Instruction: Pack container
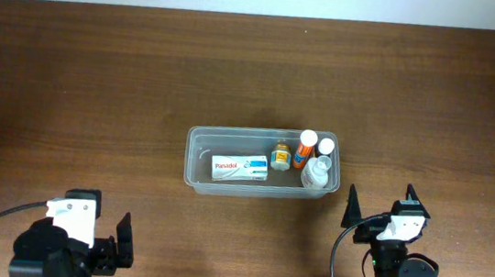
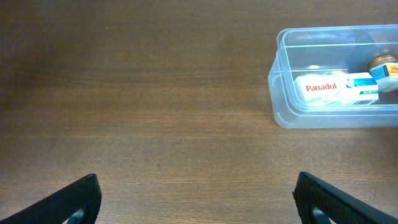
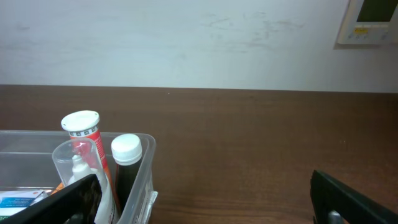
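The clear plastic container (image 1: 198, 156) sits at the table's middle. It holds a white Panadol box (image 1: 240, 168), a small yellow-lidded jar (image 1: 281, 154), an orange tube with a white cap (image 1: 305, 148), a dark bottle with a white cap (image 1: 326, 147) and a clear bottle (image 1: 317, 173). My left gripper (image 1: 123, 241) is open and empty at the front left, far from the container (image 2: 283, 93). My right gripper (image 1: 379, 203) is open and empty just right of the container's right end (image 3: 140, 180).
A white wall (image 3: 186, 43) runs behind the table's far edge, with a wall panel (image 3: 370, 22) at the upper right. Bare wooden table (image 1: 96, 86) lies all around the container.
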`<action>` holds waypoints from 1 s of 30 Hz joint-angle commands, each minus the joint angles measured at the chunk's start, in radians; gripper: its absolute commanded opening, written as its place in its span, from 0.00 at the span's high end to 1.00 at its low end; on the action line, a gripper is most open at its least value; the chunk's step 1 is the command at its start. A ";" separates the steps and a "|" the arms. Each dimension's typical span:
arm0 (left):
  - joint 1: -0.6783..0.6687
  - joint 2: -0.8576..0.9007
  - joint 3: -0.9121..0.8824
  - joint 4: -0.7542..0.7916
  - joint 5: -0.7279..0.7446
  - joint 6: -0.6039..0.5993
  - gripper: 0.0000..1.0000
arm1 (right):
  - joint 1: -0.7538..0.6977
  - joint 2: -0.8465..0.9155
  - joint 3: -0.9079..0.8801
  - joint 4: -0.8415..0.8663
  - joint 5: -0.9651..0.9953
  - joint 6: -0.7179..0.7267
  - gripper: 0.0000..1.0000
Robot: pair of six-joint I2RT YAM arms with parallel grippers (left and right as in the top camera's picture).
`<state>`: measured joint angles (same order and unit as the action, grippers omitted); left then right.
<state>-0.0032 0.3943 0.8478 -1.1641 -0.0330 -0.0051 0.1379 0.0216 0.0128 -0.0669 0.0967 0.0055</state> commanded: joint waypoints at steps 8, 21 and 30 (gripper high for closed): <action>0.029 -0.045 -0.002 0.000 0.011 -0.010 0.00 | -0.008 -0.003 -0.007 -0.004 0.005 -0.002 0.02; 0.041 -0.346 -0.111 0.090 0.038 -0.010 0.01 | -0.008 -0.003 -0.007 -0.004 0.005 -0.002 0.02; 0.025 -0.388 -0.502 0.599 0.161 -0.010 0.01 | -0.008 -0.003 -0.007 -0.004 0.005 -0.002 0.02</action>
<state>0.0319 0.0154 0.4412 -0.6468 0.0669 -0.0051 0.1379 0.0216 0.0128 -0.0669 0.0967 0.0029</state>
